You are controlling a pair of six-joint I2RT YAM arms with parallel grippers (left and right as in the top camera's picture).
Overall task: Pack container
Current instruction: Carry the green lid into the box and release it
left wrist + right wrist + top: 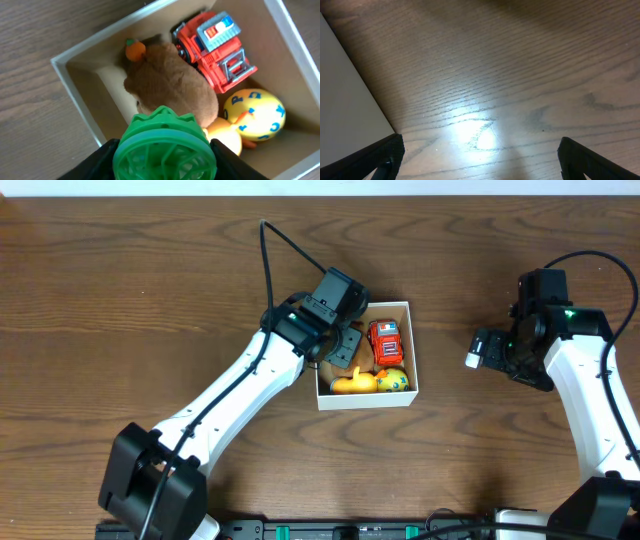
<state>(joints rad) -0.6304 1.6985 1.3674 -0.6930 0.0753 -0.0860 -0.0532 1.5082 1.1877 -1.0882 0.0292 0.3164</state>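
The container (pixel 402 398) is a small square white-walled box at the table's middle; it also shows in the left wrist view (pixel 75 80). Inside lie a red toy truck (pixel 385 342) (pixel 215 45), a yellow duck (pixel 354 384), a yellow lettered ball (pixel 394 380) (pixel 256 115) and a brown plush with an orange carrot (pixel 170 82). My left gripper (pixel 345 348) (pixel 164 157) is over the box's left side, opening around a green ribbed toy (pixel 162 145) held above the plush. My right gripper (pixel 484 348) (pixel 480 155) is open and empty over bare wood, right of the box.
The wooden table (pixel 150 280) spreads around the box. A pale flat surface (pixel 345 95) fills the left edge of the right wrist view. A black cable (pixel 285 245) loops from the left arm toward the table's back.
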